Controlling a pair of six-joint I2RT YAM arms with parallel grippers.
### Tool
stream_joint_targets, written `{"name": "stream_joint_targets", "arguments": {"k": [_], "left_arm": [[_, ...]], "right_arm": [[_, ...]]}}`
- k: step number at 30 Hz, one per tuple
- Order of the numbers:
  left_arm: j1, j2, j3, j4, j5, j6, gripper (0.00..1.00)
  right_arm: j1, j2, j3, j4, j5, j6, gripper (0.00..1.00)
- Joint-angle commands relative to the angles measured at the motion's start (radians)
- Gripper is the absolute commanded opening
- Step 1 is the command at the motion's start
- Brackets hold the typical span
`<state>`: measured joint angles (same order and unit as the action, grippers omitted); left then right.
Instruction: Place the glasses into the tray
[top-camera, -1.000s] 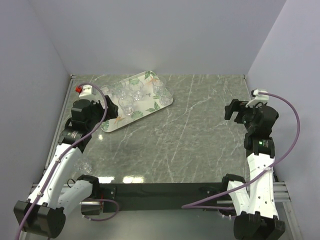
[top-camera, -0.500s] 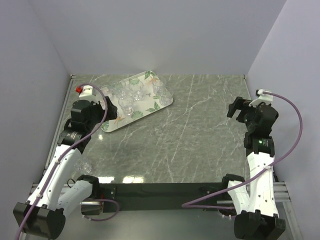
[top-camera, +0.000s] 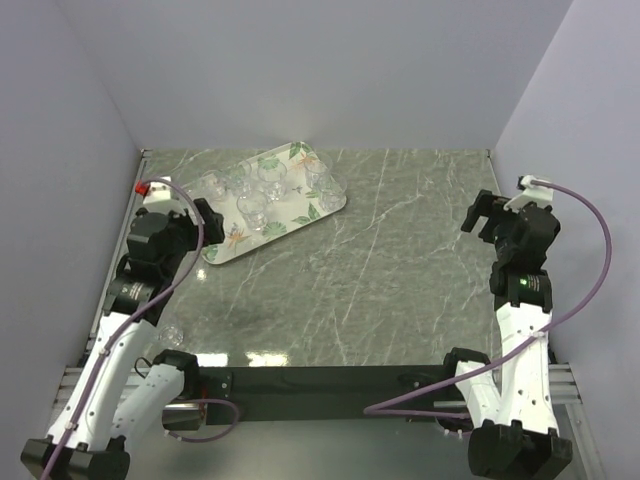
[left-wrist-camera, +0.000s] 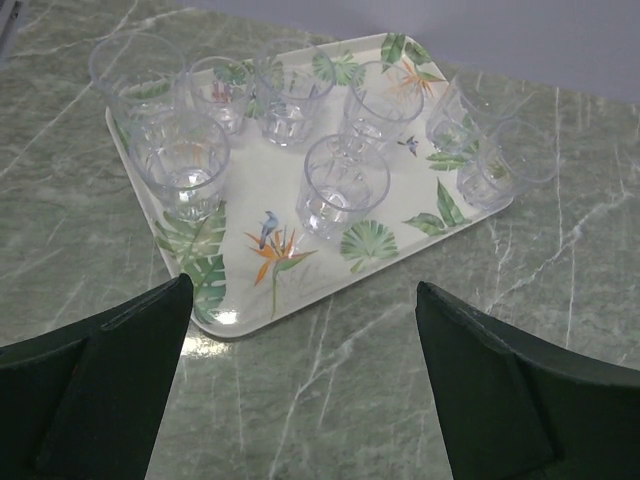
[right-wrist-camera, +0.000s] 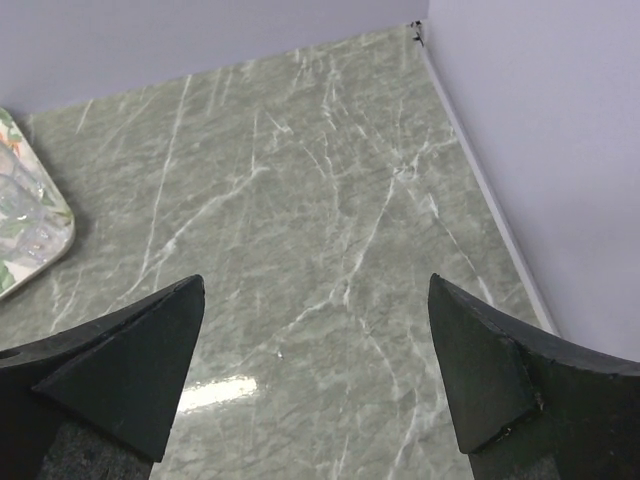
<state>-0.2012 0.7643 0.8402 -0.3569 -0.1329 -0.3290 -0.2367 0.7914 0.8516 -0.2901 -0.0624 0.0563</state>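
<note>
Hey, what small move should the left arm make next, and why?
Probably swing the left tool round toward the lone glass on the table beside its base. That glass seems to be the only one off the tray; the other glasses already sit on it, and the tool is open and empty.
</note>
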Motion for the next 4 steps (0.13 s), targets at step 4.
{"name": "stream_joint_targets", "arguments": {"k": [4], "left_arm": [[0.003,-0.046,-0.024,0.049,-0.023,0.016,0.99]], "right_arm": [[-0.006,-0.015,0.044,-0.006,-0.023,-0.047,1.00]]}}
